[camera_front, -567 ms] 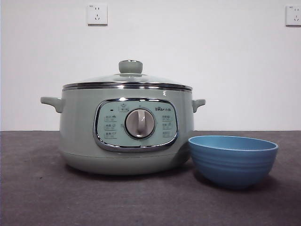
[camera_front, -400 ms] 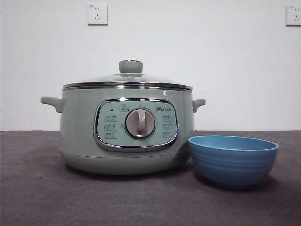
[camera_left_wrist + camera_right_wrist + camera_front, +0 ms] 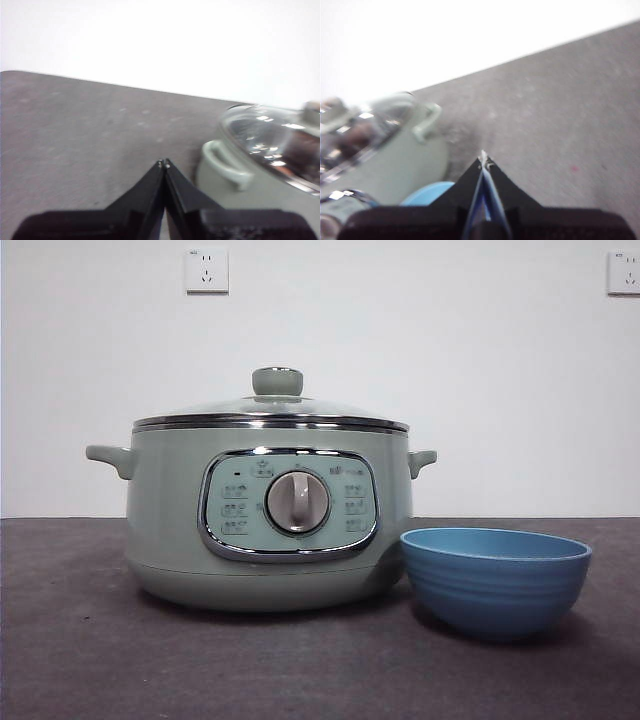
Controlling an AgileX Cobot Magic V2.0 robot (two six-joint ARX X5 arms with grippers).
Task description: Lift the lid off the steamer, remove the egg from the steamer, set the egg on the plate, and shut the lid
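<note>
The lid is seated on the steamer; the plate sits right. Left gripper and right gripper are pressed closed, empty.

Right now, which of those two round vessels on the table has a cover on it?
The steamer, the big sage-green pot with the dial, wears a glass lid with a green knob. The blue plate beside it, smaller and bowl-shaped, stands open.
</note>
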